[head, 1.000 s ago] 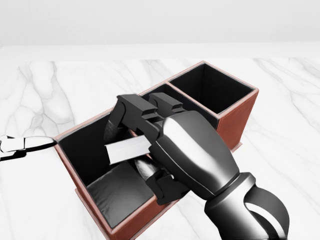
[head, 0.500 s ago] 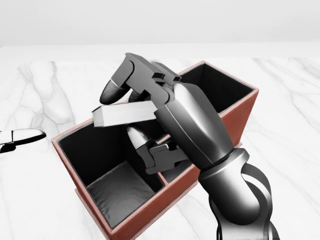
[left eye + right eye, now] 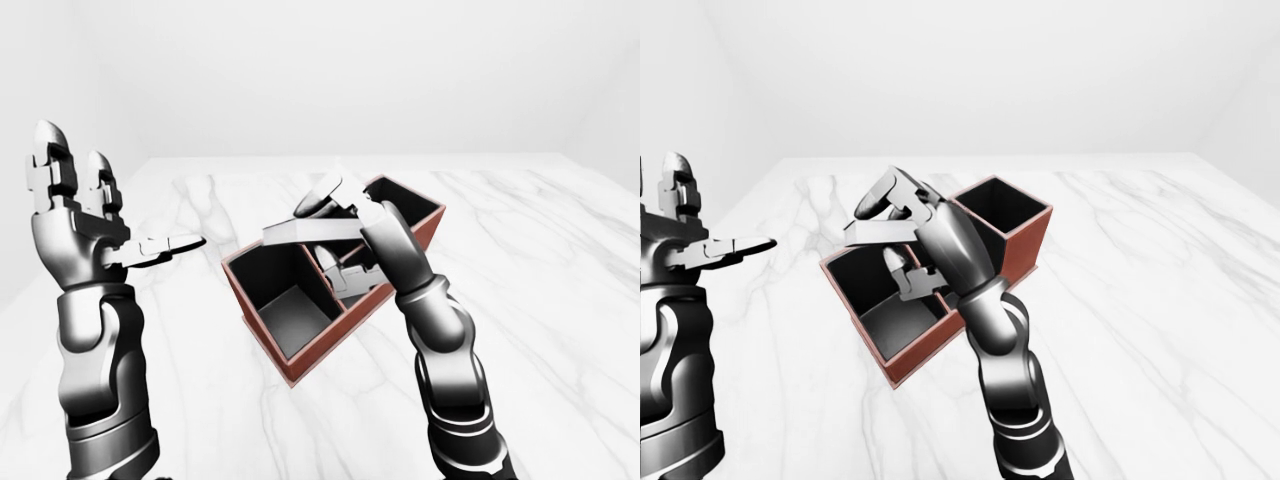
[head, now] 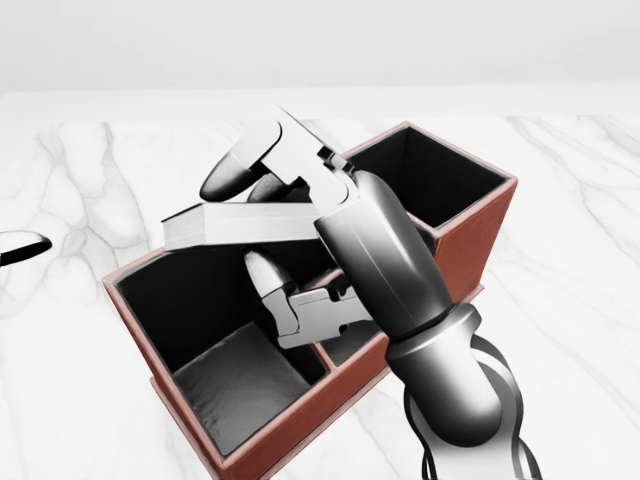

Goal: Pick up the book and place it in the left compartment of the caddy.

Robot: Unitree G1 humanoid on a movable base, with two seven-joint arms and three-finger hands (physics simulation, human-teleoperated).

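Note:
The book (image 4: pixel 215 228) is a thin grey slab with pale page edges, lying nearly flat. My right hand (image 4: pixel 250 222) is shut on it, fingers over the top and thumb below. It holds the book above the rim of the caddy's left compartment (image 4: pixel 230 390), which shows a dark bare floor. The caddy (image 4: pixel 478 235) is a red-brown box with black insides, set at an angle on the marble table (image 4: pixel 90 400). My left hand (image 3: pixel 115 200) is open and empty, raised left of the caddy in the left-eye view; only its thumb tip (image 4: pixel 20 247) shows in the head view.
The caddy has a small middle compartment (image 4: pixel 350 345) partly hidden by my right hand and a square right compartment (image 4: pixel 420 175). The white marble table top (image 3: pixel 560 260) reaches out on all sides, with plain white walls beyond.
My right hand has risen with the book, from low inside the left compartment to above its rim, and moved it a little left. My left thumb has slid toward the head view's left edge.

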